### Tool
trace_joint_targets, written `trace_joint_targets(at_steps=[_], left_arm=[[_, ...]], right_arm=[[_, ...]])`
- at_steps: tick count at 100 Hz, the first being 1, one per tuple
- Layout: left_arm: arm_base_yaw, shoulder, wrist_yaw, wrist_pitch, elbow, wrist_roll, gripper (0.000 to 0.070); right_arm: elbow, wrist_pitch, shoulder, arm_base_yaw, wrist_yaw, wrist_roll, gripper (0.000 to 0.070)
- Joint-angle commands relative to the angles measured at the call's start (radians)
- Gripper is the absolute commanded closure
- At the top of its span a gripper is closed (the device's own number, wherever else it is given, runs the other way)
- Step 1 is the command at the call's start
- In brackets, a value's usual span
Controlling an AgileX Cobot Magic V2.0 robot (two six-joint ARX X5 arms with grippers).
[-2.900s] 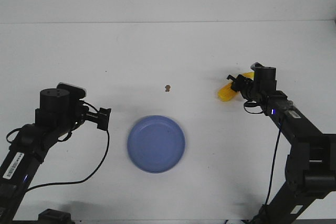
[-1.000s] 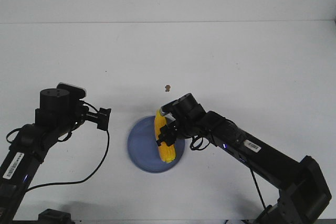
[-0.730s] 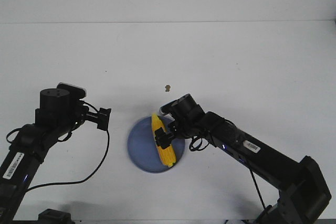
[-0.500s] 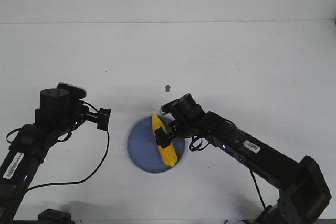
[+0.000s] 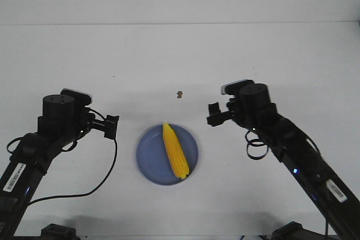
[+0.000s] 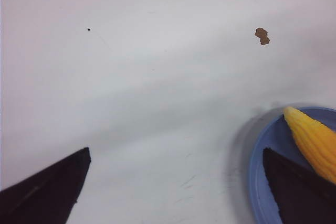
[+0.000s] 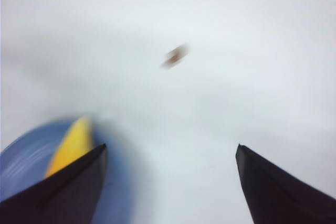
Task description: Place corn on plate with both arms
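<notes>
**Corn resting on the plate, both hands empty**

The right hand [image 5: 214, 114] is spread wide, holds nothing and touches nothing; the plate [image 5: 147, 155] sits near it, toward its fingertip side. The left hand [image 5: 111, 126] is likewise spread wide and empty, the plate just beyond its tips. The corn [image 5: 175, 150] lies on the plate, apart from both hands. A small brown speck [image 5: 179, 94] marks the white surface [image 5: 169, 60] beyond the plate.

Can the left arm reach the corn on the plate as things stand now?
Probably yes. The corn lies free on the plate, the open left gripper faces it over bare table, and the right gripper is off to the side.
</notes>
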Motion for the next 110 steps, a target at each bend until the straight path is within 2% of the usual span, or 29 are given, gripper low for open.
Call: trace_joint_targets(at_steps=[1,27,42,60,78,95,110], left_arm=[[-0.002,0.010,0.000,0.010,0.013,-0.010,0.0000],[-0.002,-0.006,0.000,0.034,0.010,-0.042,0.0000],[0.000,-0.058,-0.001,0.041,0.003,-0.043,0.0000],[0.000,-0.187,-0.002,0.135,-0.087,-0.066,0.0000],[0.016,-0.360,-0.046,0.196,-0.265,-0.095,0.0000],[0.025,-0.524,-0.058,0.204,-0.397,-0.142,0.0000],[0.024,-0.647,-0.086,0.202,-0.464,-0.169,0.0000]], right_arm=[[0.014,-0.011,-0.051,-0.041,0.018,-0.052,0.0187],[-0.055,-0.037,-0.294,-0.274,0.042,-0.084,0.0186],[-0.153,-0.011,-0.435,-0.343,0.046,-0.096,0.0186],[-0.318,0.050,-0.616,-0.357,0.071,-0.116,0.0186],[-0.470,0.052,-0.785,-0.356,0.071,-0.117,0.0186],[-0.577,0.043,-0.922,-0.356,0.062,-0.101,0.0187],[-0.587,0.046,-1.001,-0.356,0.064,-0.103,0.0187]])
